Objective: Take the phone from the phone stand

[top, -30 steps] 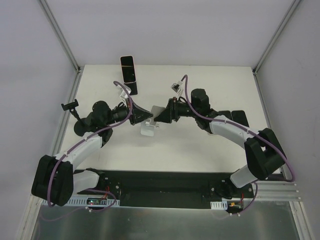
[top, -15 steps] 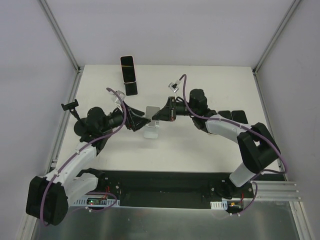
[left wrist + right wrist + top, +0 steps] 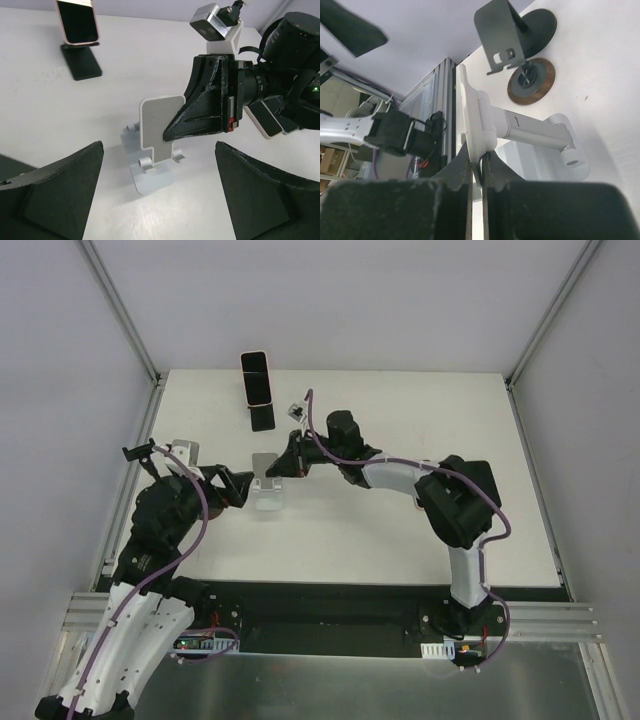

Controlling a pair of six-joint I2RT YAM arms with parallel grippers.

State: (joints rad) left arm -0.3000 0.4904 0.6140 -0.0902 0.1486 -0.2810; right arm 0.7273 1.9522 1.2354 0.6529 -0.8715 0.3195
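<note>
- Your top view looks down from behind the arms, far above the white stand [image 3: 267,495].
- Left wrist faces that stand, near.
- Right wrist presses close; all three share it.

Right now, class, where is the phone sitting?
In the top view, the phone sits on the black stand at the table's far edge, left of centre, behind the white stand pinched by the right gripper.

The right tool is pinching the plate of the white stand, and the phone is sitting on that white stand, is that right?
No. The right tool does pinch the plate of the white stand, but that stand is empty; the phone sits on the black stand at the back, as the left wrist view shows.
</note>
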